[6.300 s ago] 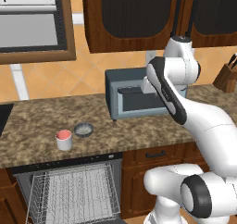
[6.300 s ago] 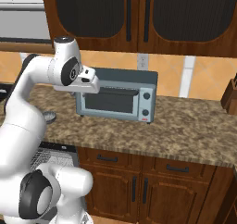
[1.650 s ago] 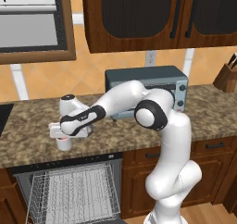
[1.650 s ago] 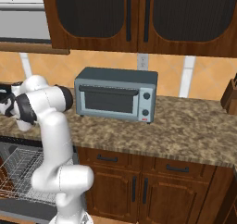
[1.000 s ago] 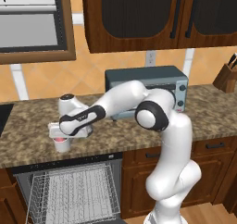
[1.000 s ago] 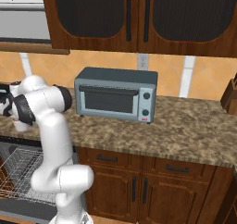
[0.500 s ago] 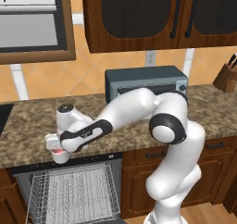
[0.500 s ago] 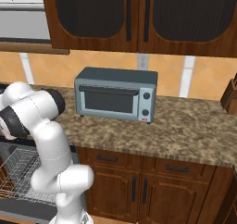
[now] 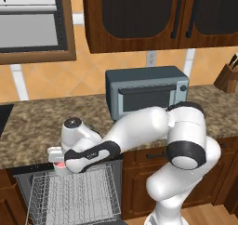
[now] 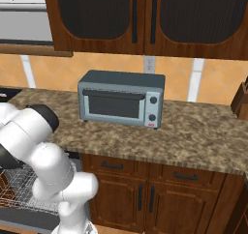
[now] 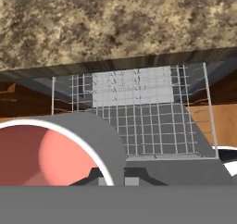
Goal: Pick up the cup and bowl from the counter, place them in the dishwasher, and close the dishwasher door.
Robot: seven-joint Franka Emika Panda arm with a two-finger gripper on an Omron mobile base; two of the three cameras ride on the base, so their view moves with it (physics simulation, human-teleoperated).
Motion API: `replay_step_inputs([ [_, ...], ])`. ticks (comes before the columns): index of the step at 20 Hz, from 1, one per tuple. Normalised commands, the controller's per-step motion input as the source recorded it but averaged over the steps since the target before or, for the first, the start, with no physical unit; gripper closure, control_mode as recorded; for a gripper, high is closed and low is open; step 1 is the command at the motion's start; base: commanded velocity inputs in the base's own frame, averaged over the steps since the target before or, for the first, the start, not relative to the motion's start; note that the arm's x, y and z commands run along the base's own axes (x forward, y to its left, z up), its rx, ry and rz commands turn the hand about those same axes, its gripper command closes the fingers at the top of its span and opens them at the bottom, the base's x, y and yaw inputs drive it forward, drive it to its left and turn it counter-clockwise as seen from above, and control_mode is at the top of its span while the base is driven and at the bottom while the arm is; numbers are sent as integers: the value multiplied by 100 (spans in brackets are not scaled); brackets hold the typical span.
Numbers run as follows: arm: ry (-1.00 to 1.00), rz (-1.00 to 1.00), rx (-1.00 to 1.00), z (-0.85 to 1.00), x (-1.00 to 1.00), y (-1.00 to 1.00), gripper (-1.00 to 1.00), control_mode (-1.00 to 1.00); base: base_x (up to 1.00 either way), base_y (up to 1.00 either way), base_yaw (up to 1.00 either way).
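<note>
You are looking at the gripper clamping nearly shut on the rim of the cup, holding it just past the front edge of the counter. The cup is hanging above the silver rack of the open dishwasher, below that counter.

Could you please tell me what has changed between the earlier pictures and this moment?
The claw came down on the cup, closed on it, then carried it off the counter toward the robot; it now hangs over the rack of the open dishwasher. The toaster oven has not moved and the dishwasher stays open.
</note>
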Motion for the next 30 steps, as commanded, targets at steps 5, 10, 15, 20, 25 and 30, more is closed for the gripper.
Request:
replay_step_inputs([
  [5, 1, 0, 1, 0, -50, 0, 100, -100, 0, 0, 0],
  [10, 1, 1, 0, 0, -39, 0, 100, -100, 0, 0, 0],
  [15, 3, 1, 1, 0, -39, 0, 100, -100, 0, 0, 0],
  [20, 0, 0, 1, 0, 0, -8, 100, -100, 0, 0, 0],
  [25, 2, 0, 0, 0, -2, 0, 100, -100, 0, 0, 0],
  [30, 4, 0, 0, -19, -4, 0, 100, -100, 0, 0, 0],
])
